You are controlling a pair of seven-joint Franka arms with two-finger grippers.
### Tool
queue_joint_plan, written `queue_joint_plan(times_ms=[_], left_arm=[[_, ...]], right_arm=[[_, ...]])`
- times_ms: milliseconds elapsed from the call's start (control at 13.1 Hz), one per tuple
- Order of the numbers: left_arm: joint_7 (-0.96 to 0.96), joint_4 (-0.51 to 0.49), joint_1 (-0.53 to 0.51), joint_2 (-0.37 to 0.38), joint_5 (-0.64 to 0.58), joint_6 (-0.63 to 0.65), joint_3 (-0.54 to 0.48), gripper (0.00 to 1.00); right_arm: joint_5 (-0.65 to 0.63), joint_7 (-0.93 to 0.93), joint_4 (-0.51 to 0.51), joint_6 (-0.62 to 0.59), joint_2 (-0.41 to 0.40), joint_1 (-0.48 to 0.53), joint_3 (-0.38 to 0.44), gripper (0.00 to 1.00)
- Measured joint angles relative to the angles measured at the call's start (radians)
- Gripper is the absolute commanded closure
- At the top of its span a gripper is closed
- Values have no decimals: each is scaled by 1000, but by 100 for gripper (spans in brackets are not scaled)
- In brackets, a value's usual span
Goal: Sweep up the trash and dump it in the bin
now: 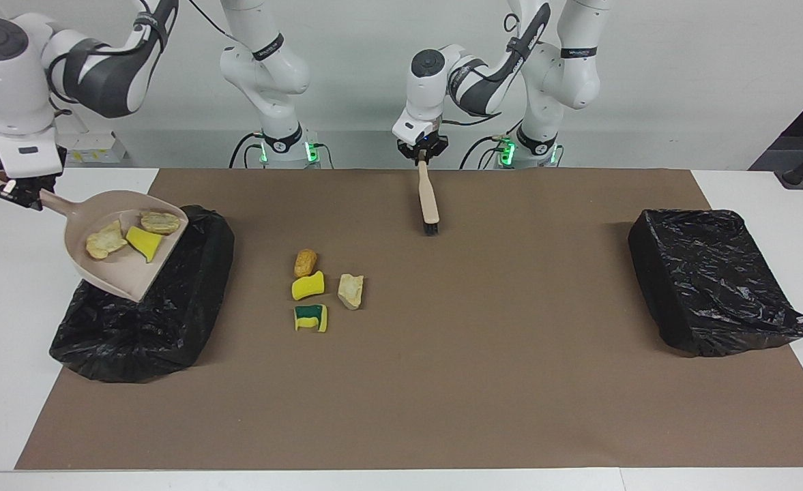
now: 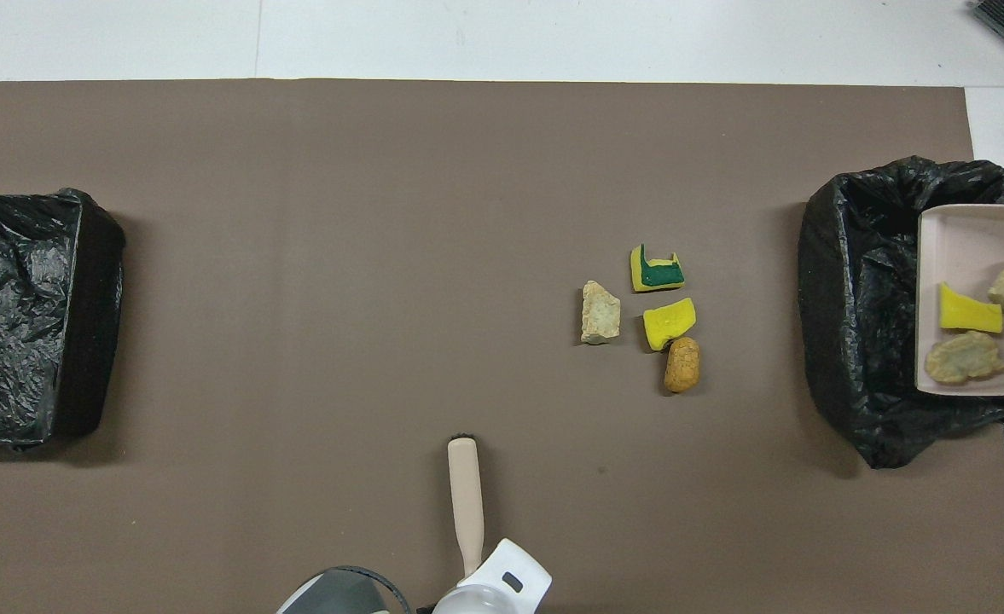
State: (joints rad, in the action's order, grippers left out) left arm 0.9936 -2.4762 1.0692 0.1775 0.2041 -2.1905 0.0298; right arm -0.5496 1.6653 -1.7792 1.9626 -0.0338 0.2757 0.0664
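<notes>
My right gripper (image 1: 22,194) is shut on the handle of the beige dustpan (image 1: 125,242), held tilted over the black-lined bin (image 1: 142,320) at the right arm's end, lip down toward the bin. Two beige lumps and a yellow sponge piece (image 1: 143,243) lie in the pan (image 2: 971,256). Loose trash lies on the mat: a brown lump (image 1: 305,262), a yellow sponge (image 1: 308,285), a beige rock (image 1: 350,290) and a yellow-green sponge (image 1: 311,318). My left gripper (image 1: 421,153) is shut on the hand brush (image 1: 430,201), bristles down just above the mat near the robots.
A second black-lined bin (image 1: 711,279) stands at the left arm's end of the brown mat (image 1: 476,382). White table (image 1: 5,354) borders the mat. In the overhead view the pan runs off the picture's edge and the bin (image 2: 851,315) is partly covered.
</notes>
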Motion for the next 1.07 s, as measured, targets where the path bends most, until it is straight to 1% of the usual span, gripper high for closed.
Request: queue_joint_plan(times_ms=[153, 229, 382, 535, 688, 764, 917, 994, 1070], left_arm=[[0, -6, 0, -1, 1, -27, 0, 100], [0, -9, 0, -2, 2, -35, -1, 100], [0, -17, 0, -3, 3, -40, -1, 100], [0, -20, 0, -4, 3, -44, -2, 100], [0, -21, -1, -4, 3, -46, -5, 99], [-1, -21, -1, -4, 3, -47, -7, 93], [-6, -21, -1, -4, 3, -47, -7, 75], [-6, -22, -1, -4, 3, -47, -8, 55], [-7, -22, -1, -4, 3, -48, -8, 47]], right_arm=[[-54, 71, -30, 67, -9, 2, 0, 100], [-83, 97, -36, 82, -12, 0, -2, 100], [-146, 115, -37, 89, -13, -17, -9, 100], [-219, 115, -35, 89, -13, -58, -13, 100], [-246, 115, -21, 88, -9, -77, -15, 100], [-250, 115, -7, 80, 2, -77, -15, 100], [-250, 109, 19, 19, 43, -92, -15, 100], [-249, 85, 26, -34, 68, -111, -18, 100], [-248, 31, 27, -93, 89, -135, -29, 100]])
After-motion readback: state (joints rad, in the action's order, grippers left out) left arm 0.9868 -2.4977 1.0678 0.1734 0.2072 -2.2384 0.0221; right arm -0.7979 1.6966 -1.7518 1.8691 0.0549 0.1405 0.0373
